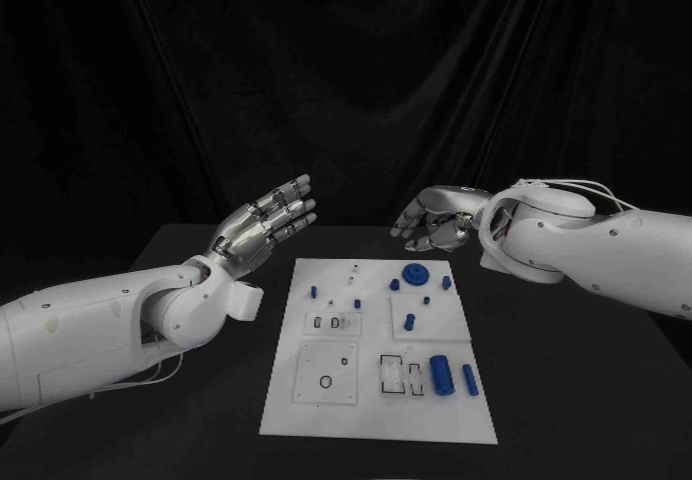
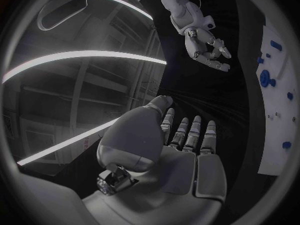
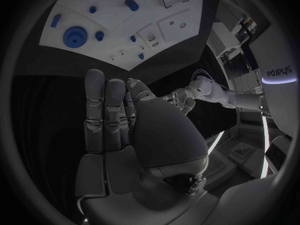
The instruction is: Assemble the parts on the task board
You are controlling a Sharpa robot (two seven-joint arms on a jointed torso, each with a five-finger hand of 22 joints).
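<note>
The flat white rectangular task board point(image 1: 378, 400) lies mid-table with small blue plastic parts point(image 1: 440, 375) scattered over its right half, the round blue disc point(image 1: 415, 271) near its far edge. The silver left hand point(image 1: 267, 225) hovers raised beyond the board's far left corner, fingers spread and holding nothing. The silver right hand point(image 1: 437, 218) hangs above the far right corner, fingers loosely curled and apart, also holding nothing.

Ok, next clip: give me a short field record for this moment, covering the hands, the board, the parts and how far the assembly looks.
left hand: silver left hand raised over the table beyond the board's far left corner, fingers apart, holding nothing
right hand: silver right hand raised beyond the board's far right corner, fingers loosely curled, holding nothing
board: flat white task board mid-table
parts: small blue pieces, among them a round blue disc and a blue cylinder, lying on the board
progress: no part held
</note>
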